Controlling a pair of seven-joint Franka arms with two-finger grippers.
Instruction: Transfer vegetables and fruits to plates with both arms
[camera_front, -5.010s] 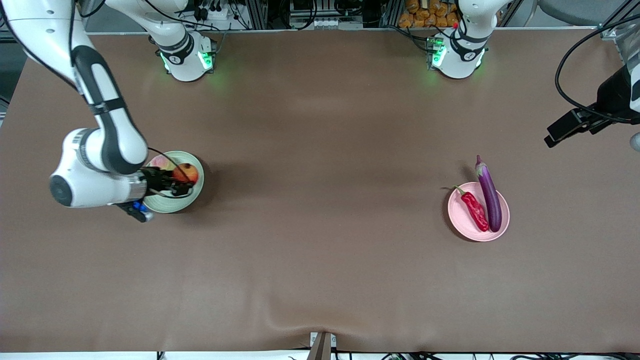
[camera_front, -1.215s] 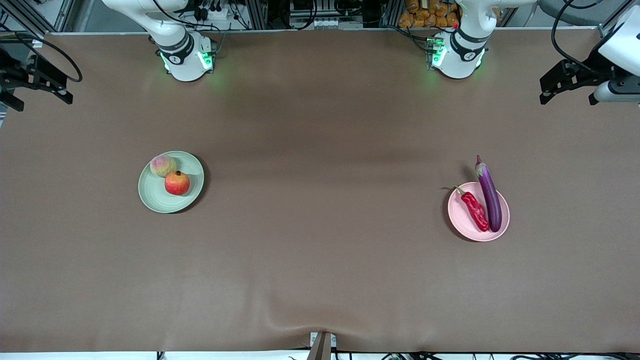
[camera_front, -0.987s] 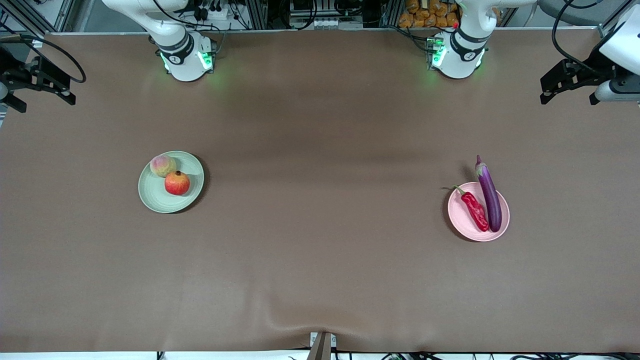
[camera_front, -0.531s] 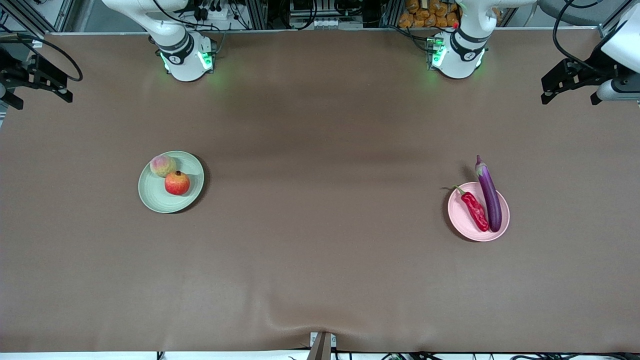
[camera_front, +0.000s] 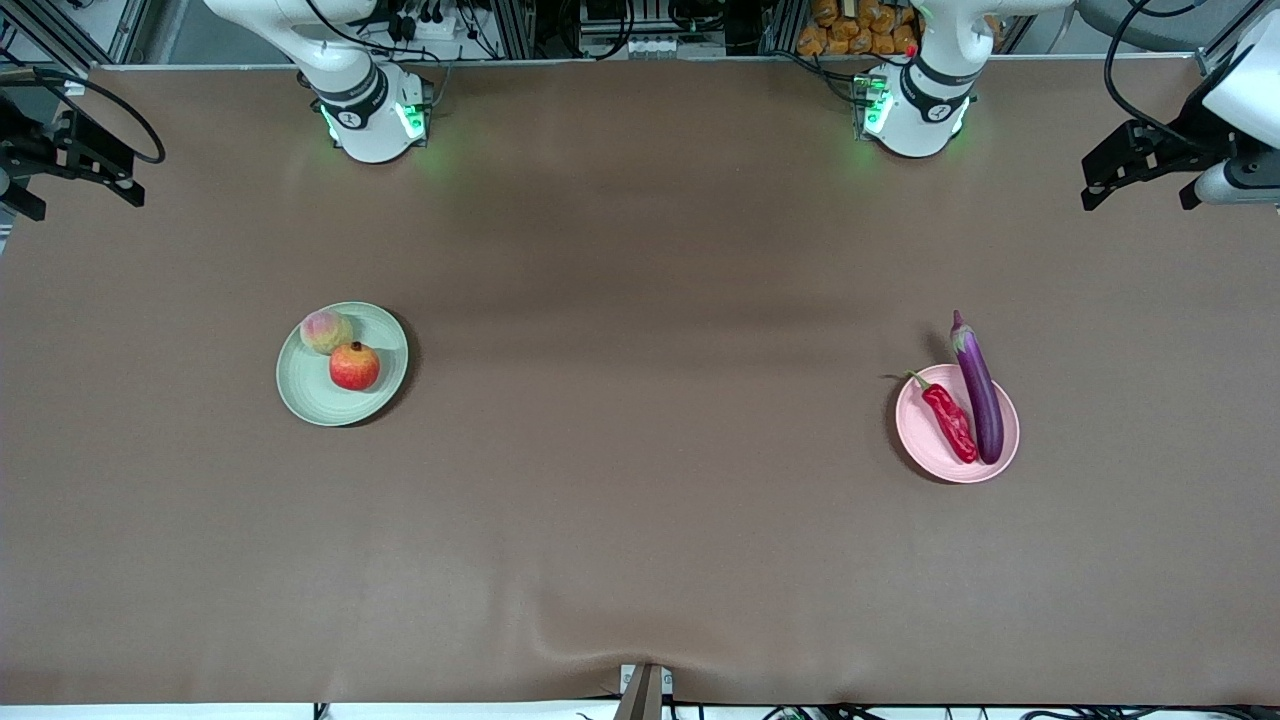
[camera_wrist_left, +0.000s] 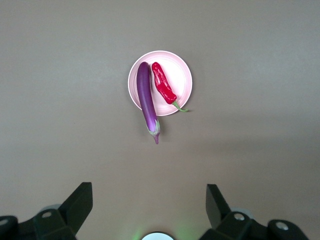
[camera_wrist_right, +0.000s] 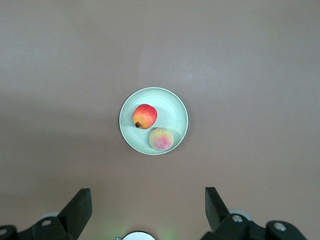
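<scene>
Eggplant (camera_front: 978, 385) lies on the pink plate (camera_front: 930, 450) w/ its long axis running toward the robots' bases. Its stem end overhangs the plate rim onto the table (camera_front: 640, 520); the blunt end sits inside the rim nearer the front camera. Chili (camera_front: 949, 420) lies beside it on the same plate, roughly parallel, on the side toward the right arm's end. Its green stem pokes just over the rim. The two look touching or nearly so, can't tell which. Pink plate sits toward the left arm's end of the table.

Green plate (camera_front: 310, 400) sits toward the right arm's end and carries the peach (camera_front: 326, 332) and pomegranate (camera_front: 354, 366), which touch. The pomegranate is nearer the front camera. Its crown shows as a dark spot; the wrist view shows it pointing sideways.

Plates are well apart, w/ bare brown cloth all round each and between them. A wrinkle shows in the cloth at the table edge nearest the front camera.

Left gripper (camera_wrist_left: 148, 200) hangs high over the left arm's end of the table, jaws wide apart, holding nothing. Right gripper (camera_wrist_right: 147, 202) hangs high over the right arm's end, jaws wide too, nothing in them. In the front view both are partly cut off by the frame edges. Both arms wait.
</scene>
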